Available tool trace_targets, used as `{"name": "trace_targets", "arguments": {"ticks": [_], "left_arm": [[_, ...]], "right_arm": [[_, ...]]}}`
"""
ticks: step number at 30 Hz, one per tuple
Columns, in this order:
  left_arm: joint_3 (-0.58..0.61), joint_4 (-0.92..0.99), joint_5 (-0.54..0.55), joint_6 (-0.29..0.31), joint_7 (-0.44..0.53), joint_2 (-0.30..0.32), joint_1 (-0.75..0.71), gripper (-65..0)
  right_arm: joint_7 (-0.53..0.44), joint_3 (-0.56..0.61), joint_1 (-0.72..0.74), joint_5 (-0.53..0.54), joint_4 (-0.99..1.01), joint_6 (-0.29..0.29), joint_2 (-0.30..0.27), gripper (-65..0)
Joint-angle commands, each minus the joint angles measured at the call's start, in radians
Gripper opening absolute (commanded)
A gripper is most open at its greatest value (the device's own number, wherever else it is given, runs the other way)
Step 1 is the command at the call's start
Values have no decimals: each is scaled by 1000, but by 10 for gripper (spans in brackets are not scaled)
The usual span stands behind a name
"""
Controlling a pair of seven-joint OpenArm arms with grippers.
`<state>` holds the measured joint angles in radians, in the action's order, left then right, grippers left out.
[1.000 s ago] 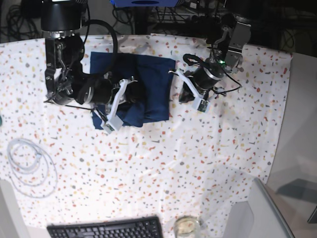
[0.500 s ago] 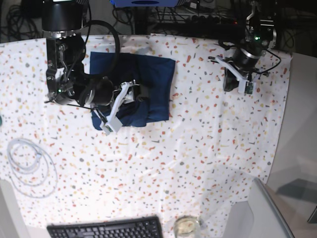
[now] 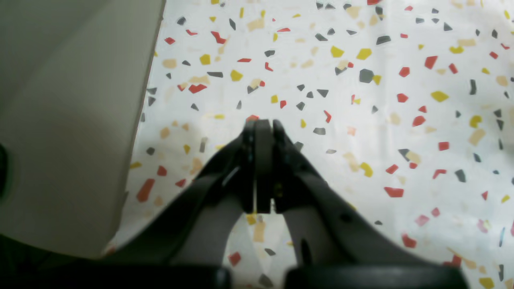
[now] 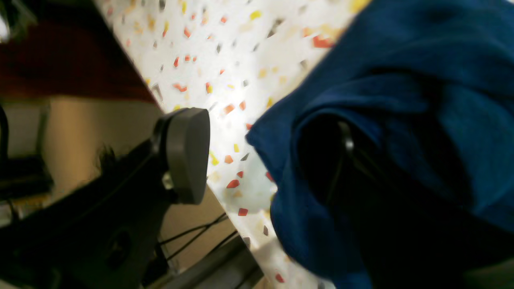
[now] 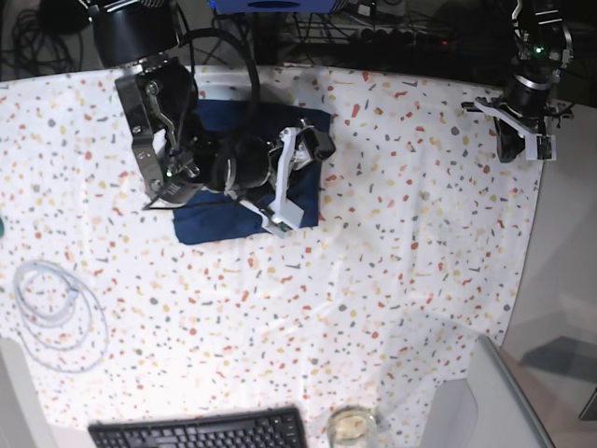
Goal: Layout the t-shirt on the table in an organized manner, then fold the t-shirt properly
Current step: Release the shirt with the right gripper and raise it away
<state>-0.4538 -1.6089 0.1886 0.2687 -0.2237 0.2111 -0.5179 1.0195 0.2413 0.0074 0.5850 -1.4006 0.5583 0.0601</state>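
right gripper [image 5: 297, 177] jaws spread over folded navy t-shirt [image 5: 210, 222], nothing pinched; a finger may snag fabric, undoing fold. left gripper [image 5: 520, 140] closed, empty, far right of table [image 5: 401, 243].

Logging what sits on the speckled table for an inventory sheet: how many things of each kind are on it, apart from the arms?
T-shirt, dark navy: 1
Coil of clear tubing: 1
Black keyboard, partly cut off at the bottom edge: 1
Small round glass dish, at the bottom edge: 1
Total: 4
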Motion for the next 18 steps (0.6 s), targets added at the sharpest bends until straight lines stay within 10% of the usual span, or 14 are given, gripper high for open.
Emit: {"name": "trace_targets", "arguments": {"ticks": [1, 7, 12, 18], "left_arm": [[-9, -11, 9, -1, 24, 11, -5, -650], [-9, -11, 9, -1, 22, 11, 3, -650], [-26, -11, 10, -1, 22, 12, 2, -650], [-70, -9, 10, -1, 22, 11, -2, -650]], "right_arm": [[-21, 30, 33, 26, -21, 9, 8, -281], [-9, 192, 79, 26, -139, 1, -46, -282], [-21, 160, 42, 26, -316, -174, -138, -300], [-63, 99, 29, 28, -309, -228, -191, -644]]}}
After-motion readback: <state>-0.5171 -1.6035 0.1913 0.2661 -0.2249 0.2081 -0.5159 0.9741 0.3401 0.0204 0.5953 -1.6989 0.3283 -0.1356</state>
